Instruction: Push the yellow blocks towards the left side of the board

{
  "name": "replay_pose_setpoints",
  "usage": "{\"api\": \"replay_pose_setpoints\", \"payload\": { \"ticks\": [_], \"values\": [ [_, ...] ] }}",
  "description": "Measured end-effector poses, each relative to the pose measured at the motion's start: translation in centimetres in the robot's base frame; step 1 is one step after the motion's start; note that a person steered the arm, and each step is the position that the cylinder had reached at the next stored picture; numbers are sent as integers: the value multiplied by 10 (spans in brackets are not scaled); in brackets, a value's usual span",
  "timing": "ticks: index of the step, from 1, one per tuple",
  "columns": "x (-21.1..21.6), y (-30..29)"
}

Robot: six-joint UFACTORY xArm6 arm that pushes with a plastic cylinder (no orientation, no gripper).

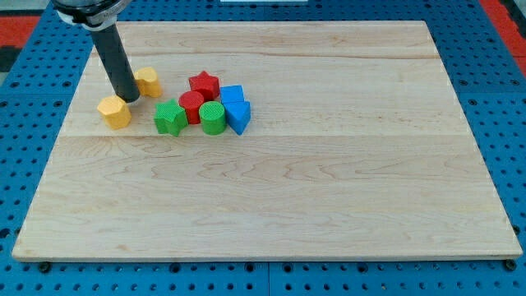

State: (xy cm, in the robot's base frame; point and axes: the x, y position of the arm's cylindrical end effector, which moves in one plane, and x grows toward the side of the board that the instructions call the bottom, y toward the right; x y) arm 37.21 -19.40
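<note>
The arm carries no claw, only a dark rod, so there is nothing to spread or pinch. Its tip (131,97) rests between the two yellow blocks: the yellow hexagonal block (114,112) just at its near left, the smaller yellow block (148,81) just to its right and farther back. Both lie near the board's left edge. To do this well, I'd bring the tip round to the right of the farther one and sweep left, keeping clear of the green star (169,118) and red cylinder (191,105). The pale wooden board (312,197) lies flat on a blue pegboard (25,123).
</note>
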Motion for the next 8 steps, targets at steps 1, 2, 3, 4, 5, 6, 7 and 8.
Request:
{"api": "replay_pose_setpoints", "payload": {
  "ticks": [1, 2, 3, 4, 5, 6, 7, 8],
  "values": [
    [-8, 76],
    [-47, 64],
    [-59, 13],
    [-35, 1],
    [-29, 1],
    [-27, 38],
    [-12, 11],
    [-12, -28]
  ]
}}
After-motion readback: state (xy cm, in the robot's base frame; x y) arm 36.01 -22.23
